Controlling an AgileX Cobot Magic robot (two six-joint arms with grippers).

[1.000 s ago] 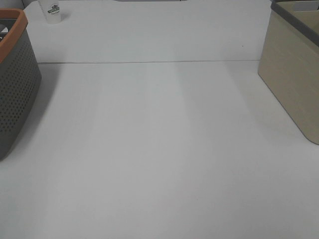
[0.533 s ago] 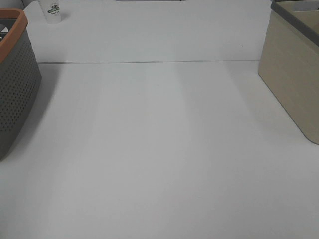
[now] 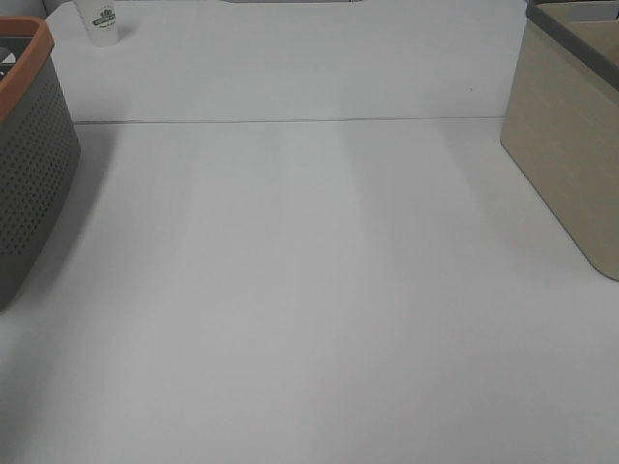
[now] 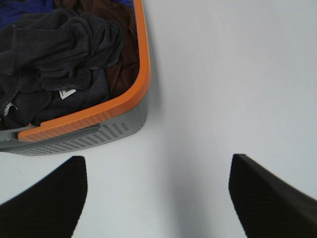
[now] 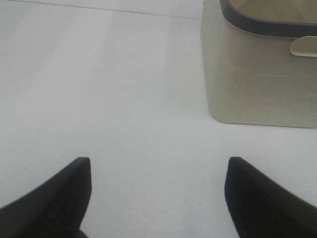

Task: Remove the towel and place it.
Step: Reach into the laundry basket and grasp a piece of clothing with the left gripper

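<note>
The dark charcoal towel lies crumpled inside the grey perforated basket with the orange rim, a small white tag showing on it. My left gripper hangs open above the white table just outside the basket's corner, nothing between its black fingers. My right gripper is open too, over bare table short of the beige bin. In the exterior high view neither gripper shows; only the basket stands at the left edge, and the towel is out of sight there.
Brown and blue cloths lie in the basket beside the towel. The beige bin with a dark rim stands at the right. A white cup sits at the far left back. A seam crosses the table.
</note>
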